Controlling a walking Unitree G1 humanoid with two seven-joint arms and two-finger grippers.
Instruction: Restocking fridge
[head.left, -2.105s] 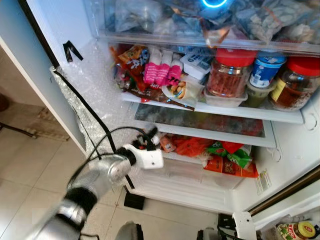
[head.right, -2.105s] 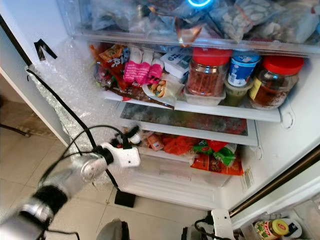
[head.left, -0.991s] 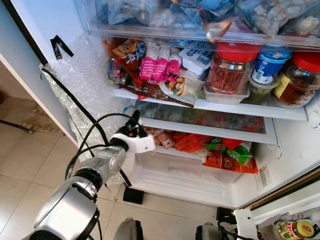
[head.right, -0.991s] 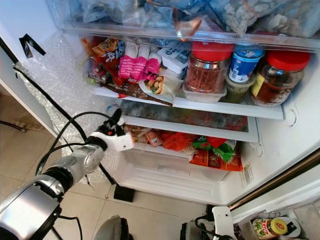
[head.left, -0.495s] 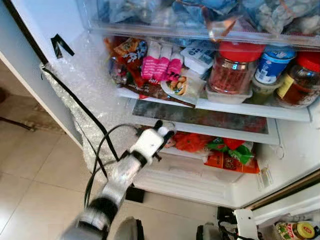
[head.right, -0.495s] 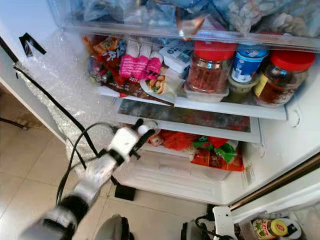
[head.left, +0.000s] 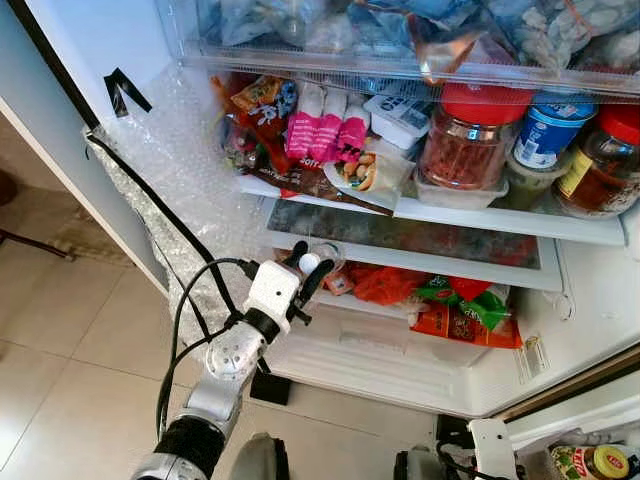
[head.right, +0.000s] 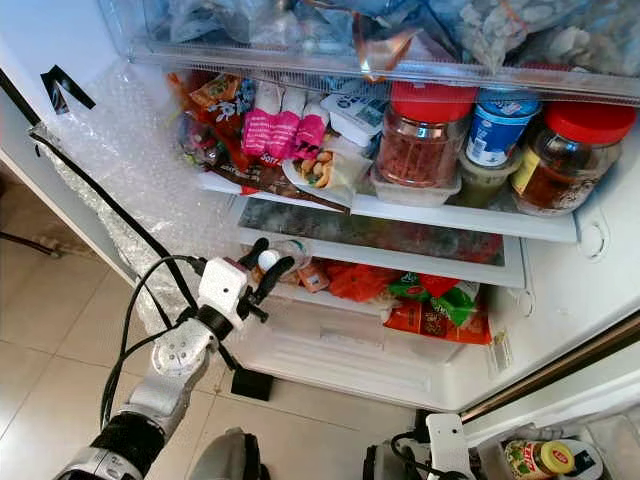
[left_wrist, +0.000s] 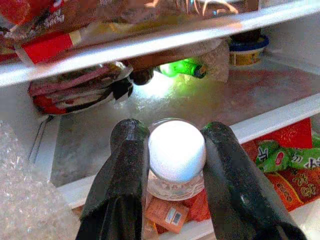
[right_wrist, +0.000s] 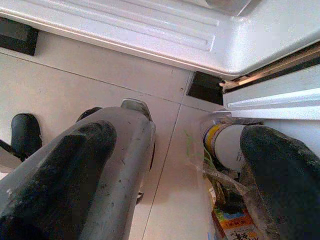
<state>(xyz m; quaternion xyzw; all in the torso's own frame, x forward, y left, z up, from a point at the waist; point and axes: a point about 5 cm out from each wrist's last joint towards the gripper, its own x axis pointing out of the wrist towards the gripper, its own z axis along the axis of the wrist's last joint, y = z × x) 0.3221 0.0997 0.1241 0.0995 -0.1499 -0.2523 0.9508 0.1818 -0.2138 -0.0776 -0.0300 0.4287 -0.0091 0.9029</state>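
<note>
Fridge (head.left: 600, 300) stands open, shelves crowded with jars and packets. Left gripper (left_wrist: 172, 165), at 7 o'clock in the head view, clamps a small clear jar with white lid (left_wrist: 176, 150) at the front edge of the lower glass shelf (head.left: 400, 232). Right gripper (right_wrist: 175, 165) hangs with fingers spread over floor tiles (right_wrist: 75, 90)

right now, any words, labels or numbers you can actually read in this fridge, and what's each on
None can be read for certain.
Pink packs: white marks, too blurred.
Blue tub: label too small.
Brown jar: yellow label, unreadable.
Snack bag: print blurred.
Red bag: white characters, too blurred.
White-capped jar between the left claw fingers: no text showing.
</note>
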